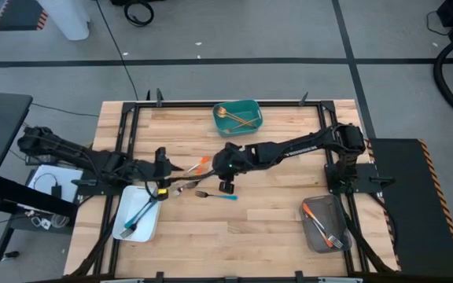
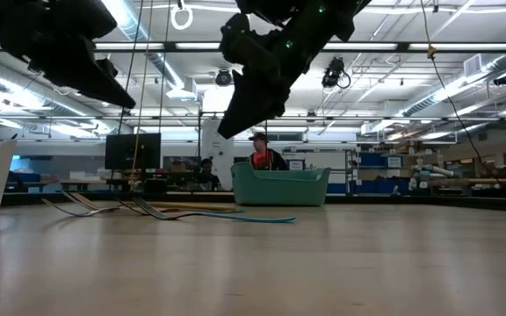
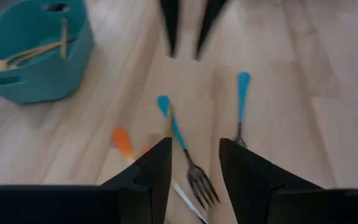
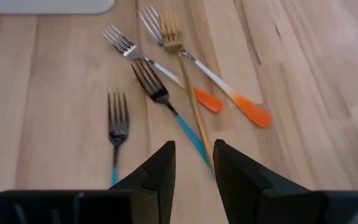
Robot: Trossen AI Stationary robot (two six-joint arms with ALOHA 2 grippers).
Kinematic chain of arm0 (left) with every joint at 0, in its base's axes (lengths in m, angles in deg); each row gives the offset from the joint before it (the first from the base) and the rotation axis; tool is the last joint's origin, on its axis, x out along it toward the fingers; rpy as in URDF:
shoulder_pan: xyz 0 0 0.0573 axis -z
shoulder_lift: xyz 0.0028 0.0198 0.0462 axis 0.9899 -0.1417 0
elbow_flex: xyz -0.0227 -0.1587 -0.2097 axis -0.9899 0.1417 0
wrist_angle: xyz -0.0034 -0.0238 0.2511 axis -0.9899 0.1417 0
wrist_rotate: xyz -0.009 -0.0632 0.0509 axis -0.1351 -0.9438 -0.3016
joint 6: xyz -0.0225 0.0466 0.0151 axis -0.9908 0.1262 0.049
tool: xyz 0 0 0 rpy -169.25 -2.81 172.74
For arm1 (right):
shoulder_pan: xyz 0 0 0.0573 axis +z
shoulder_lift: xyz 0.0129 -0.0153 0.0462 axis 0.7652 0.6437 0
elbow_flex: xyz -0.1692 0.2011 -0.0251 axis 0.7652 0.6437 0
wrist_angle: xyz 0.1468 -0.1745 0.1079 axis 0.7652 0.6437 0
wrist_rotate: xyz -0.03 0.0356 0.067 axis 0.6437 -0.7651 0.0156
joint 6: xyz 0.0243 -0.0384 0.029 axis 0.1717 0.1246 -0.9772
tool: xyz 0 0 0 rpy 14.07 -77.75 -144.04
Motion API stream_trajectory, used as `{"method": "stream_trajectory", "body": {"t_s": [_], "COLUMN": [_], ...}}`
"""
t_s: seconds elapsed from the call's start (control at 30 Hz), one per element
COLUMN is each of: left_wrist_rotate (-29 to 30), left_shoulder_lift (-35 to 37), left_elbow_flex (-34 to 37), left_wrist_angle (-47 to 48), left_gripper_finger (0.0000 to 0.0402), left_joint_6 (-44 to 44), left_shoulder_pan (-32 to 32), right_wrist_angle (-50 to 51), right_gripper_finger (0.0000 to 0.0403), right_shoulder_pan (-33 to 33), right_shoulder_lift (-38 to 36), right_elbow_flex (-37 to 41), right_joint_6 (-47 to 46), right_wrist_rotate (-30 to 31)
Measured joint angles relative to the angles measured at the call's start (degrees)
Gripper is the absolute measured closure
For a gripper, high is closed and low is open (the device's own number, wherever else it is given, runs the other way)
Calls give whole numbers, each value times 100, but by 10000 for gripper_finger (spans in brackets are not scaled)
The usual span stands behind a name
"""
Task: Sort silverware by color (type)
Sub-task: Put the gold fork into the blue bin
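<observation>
While five loose forks (image 4: 160, 74) lie on the worktop (image 1: 250, 228), both end effectors, left (image 3: 194, 158) and right (image 4: 192, 163), hover narrowly parted (gripping nothing).

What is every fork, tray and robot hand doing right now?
left gripper: open, empty, over the loose forks
right gripper: open, empty, over the same forks
five loose forks: lying on the table, some crossed
teal tray: holds gold pieces
white tray: holds blue-handled pieces
grey tray: holds orange-handled pieces
</observation>
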Motion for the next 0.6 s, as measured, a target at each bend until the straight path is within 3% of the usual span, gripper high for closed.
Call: {"method": "stream_trajectory", "body": {"t_s": [0.17, 0.33, 0.6], "left_wrist_rotate": [-68, -686, -1033], "left_shoulder_lift": [-170, -582, -1568], "left_elbow_flex": [-2, -208, -450], "left_wrist_angle": [-49, -68, -67], "left_gripper_finger": [260, 260, 260], "left_joint_6": [-107, -337, -497], "left_shoulder_pan": [-485, -1115, -1359], "right_wrist_angle": [-671, -1590, -2760], "right_gripper_finger": [288, 288, 288], "right_shoulder_pan": [341, 657, 928], "right_shoulder_lift": [0, 4, 4], "right_elbow_flex": [260, 715, 1435], "right_joint_6": [-25, 90, -24], "right_wrist_rotate": [427, 719, 868]}}
